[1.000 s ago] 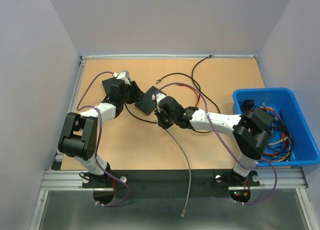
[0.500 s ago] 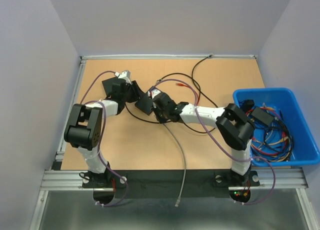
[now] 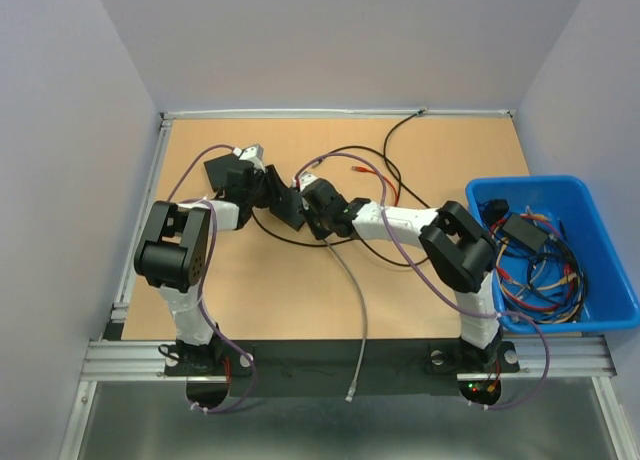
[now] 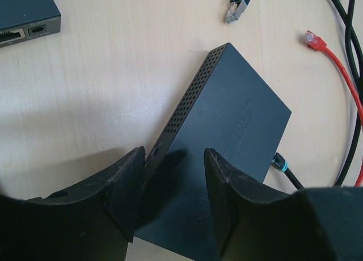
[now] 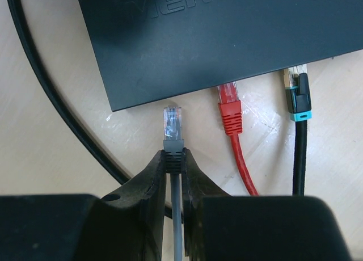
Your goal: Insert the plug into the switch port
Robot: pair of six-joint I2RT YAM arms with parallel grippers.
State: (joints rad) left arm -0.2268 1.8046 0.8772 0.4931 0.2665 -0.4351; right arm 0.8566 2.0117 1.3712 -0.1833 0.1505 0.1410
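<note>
The black switch (image 3: 289, 206) lies mid-table; it also shows in the left wrist view (image 4: 227, 119) and the right wrist view (image 5: 215, 34). My right gripper (image 5: 173, 157) is shut on the grey cable just behind its clear plug (image 5: 172, 120). The plug tip points at the switch's port edge, a short gap away, left of a red plug (image 5: 229, 105) and a black teal-ringed plug (image 5: 296, 93) seated in ports. My right gripper (image 3: 320, 218) is at the switch's near side. My left gripper (image 4: 173, 170) is open, its jaws straddling the switch's corner, and it sits left of the switch in the top view (image 3: 268, 190).
A second black box (image 3: 222, 168) lies at the far left, also in the left wrist view (image 4: 22, 11). A blue bin (image 3: 610, 290) with cables stands at the right. Loose plugs (image 4: 237, 4) and a red one (image 4: 313, 41) lie beyond the switch. The grey cable (image 3: 362, 310) trails off the near edge.
My right gripper has moved left and farther toward the switch with the grey plug. The left arm has folded in closer. The cable's loose end slid left.
</note>
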